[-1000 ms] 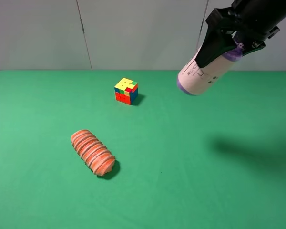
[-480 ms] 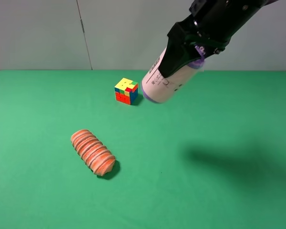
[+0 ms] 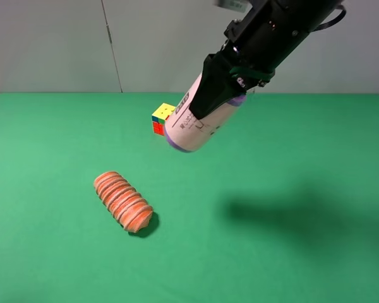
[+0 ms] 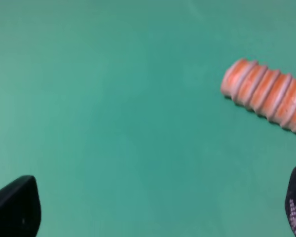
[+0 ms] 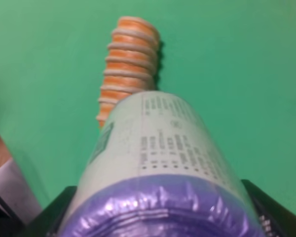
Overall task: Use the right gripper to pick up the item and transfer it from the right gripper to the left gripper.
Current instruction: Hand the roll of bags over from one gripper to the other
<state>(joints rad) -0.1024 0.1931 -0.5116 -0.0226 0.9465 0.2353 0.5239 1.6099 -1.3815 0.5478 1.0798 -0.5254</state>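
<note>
The item (image 3: 191, 128), a cream-white can with purple ends and dark print, hangs tilted in the air above the green table (image 3: 290, 158). My right gripper (image 3: 210, 104) is shut on its upper part, with a black finger down its side. In the right wrist view the item (image 5: 160, 158) fills the foreground between the black fingers (image 5: 269, 212). My left gripper (image 4: 155, 212) is out of the exterior view. Its wrist view shows two black fingertips (image 4: 15, 207) wide apart with only green cloth between them, so it is open.
A ribbed orange roll (image 3: 123, 202) lies at the left front of the table and also shows as the roll (image 4: 266, 98) and the roll (image 5: 130, 64). A multicoloured cube (image 3: 158, 119) sits behind the can, half hidden by it. A grey wall closes the back.
My right arm has carried the can leftward and a little lower, from the right back of the table to the middle, where it now overlaps the cube. Roll and cube have not moved.
</note>
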